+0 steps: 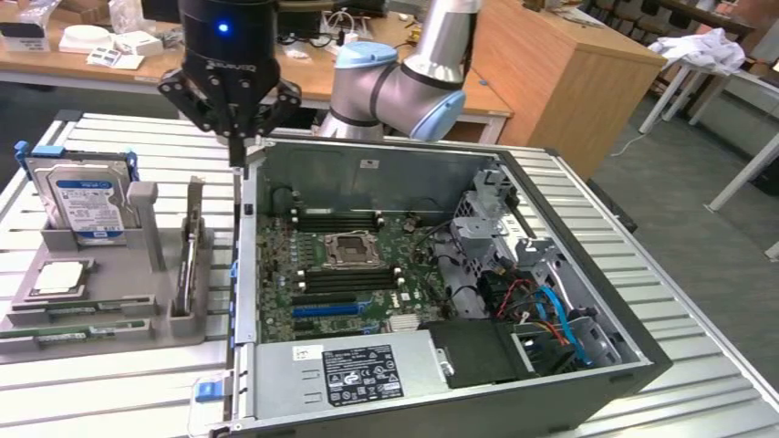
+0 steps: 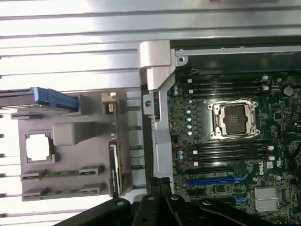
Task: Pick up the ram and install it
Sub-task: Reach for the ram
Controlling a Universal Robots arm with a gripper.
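Pincer (image 1: 240, 146) (image 2: 157, 186) is hanging shut and empty, gripping nothing, over the left wall of the open case (image 1: 365, 173), near its rear corner.

Ram (image 1: 192, 251) (image 2: 115, 165) is standing on its long edge in a slot of the grey holder (image 1: 146, 205), which is sitting on the table (image 1: 109, 392) just beside the case, toward the table edge at the exterior view's left. One more stick is standing the same way along the holder's front edge. Pincer and ram are apart, not touching.

Handling, judging by looks:
- Ram is appearing light, thin and stiff, so brittle under bending or twisting.
- Chips and the contact edge are looking fragile; squeezing there is risky.
- Best hold is probably across the two flat faces near the middle of the exposed upper edge, keeping it upright.
- Smooth faces are likely slipping under a light pinch.
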